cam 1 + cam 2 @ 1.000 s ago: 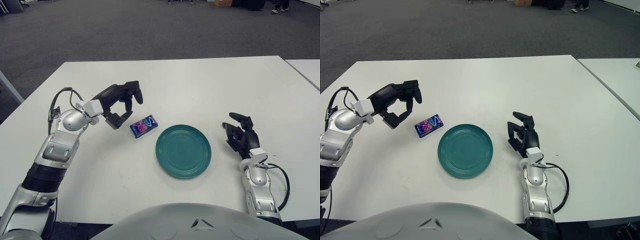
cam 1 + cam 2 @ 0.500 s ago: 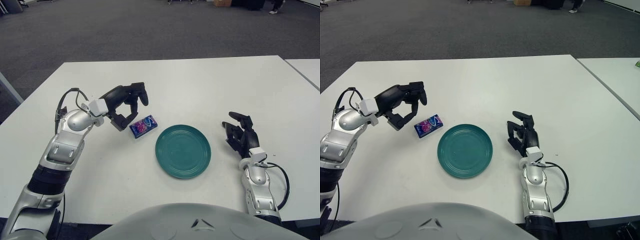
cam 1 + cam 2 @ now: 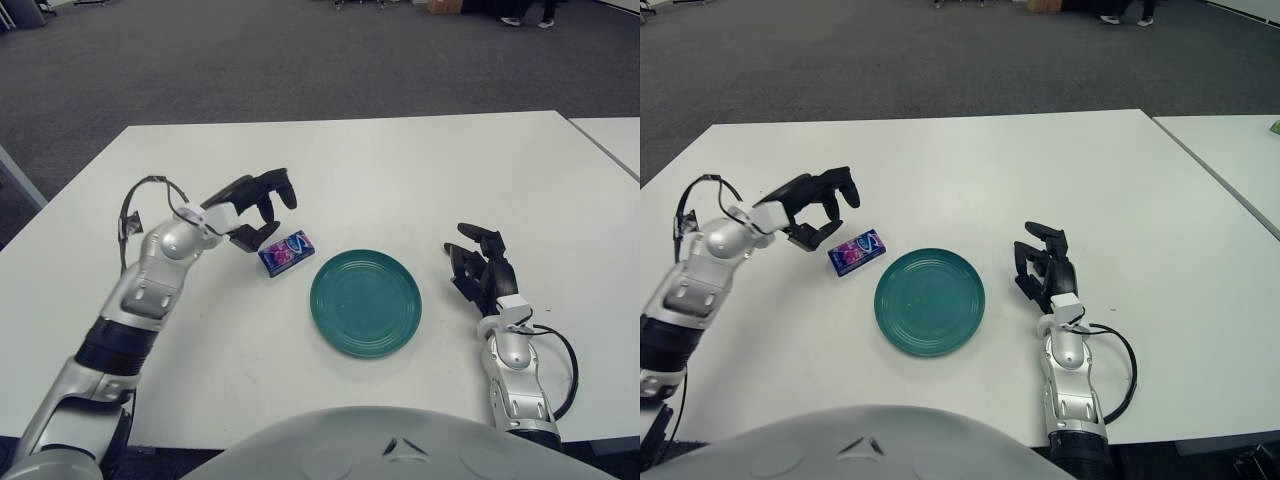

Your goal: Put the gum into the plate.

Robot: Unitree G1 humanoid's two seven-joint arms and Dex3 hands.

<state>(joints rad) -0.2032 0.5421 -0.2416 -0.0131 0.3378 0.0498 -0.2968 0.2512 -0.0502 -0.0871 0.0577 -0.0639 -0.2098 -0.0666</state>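
The left hand (image 3: 258, 208) is seen just left of and behind the gum (image 3: 287, 251), its dark fingers (image 3: 281, 188) curled in an open claw with nothing held between them. The fingertips are near the pack's far left end; whether any of them touches it cannot be told. The gum lies flat on the white table (image 3: 400, 170), just beside the left rim of the plate (image 3: 366, 302) and apart from it. It is a small blue and purple pack. Its long axis runs diagonally, the near end pointing toward the robot's left and the far end toward the right and away. The print on its face is too small to be read.

The green plate sits near the middle of the table with nothing on it. The right hand (image 3: 481, 268) is shown to the right of the plate, well apart from it, with fingers loosely spread and nothing grasped.

In the right eye view, more of the table to the right is shown, with the neighbouring table's (image 3: 1230, 150) edge and the gap between. In the left eye view, more of the left arm is shown. At the bottom of both views, a pale rounded part of the robot's body hides the table's near edge.
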